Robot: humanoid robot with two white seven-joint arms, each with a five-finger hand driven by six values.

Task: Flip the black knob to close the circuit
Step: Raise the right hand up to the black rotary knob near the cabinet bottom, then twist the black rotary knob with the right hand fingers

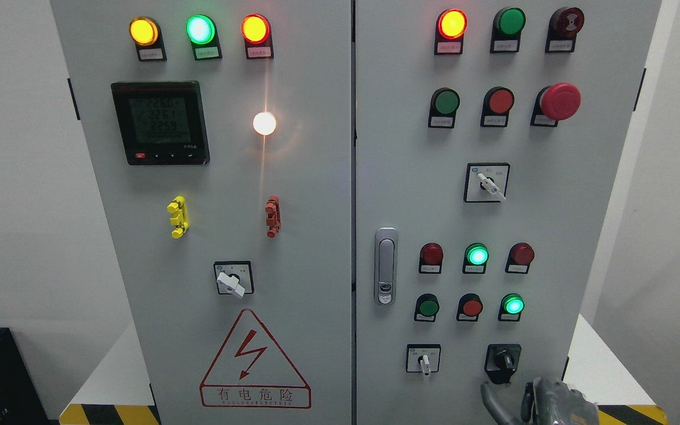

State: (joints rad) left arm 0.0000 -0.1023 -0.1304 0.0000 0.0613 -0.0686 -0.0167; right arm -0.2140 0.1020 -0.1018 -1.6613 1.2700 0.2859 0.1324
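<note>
The black knob (503, 360) sits at the lower right of the right cabinet door, its grip standing roughly upright. My right hand (543, 404) comes up from the bottom edge just below and right of the knob. Its grey fingers (493, 401) are loosely spread and reach up toward the knob without touching it. The hand holds nothing. The left arm does not show.
A white-handled selector switch (424, 359) is left of the knob. Above are rows of red and green lamps and buttons (477, 255), another selector (487, 183), a red mushroom stop button (559, 101) and the door latch (385, 265). The left door carries a meter (160, 123).
</note>
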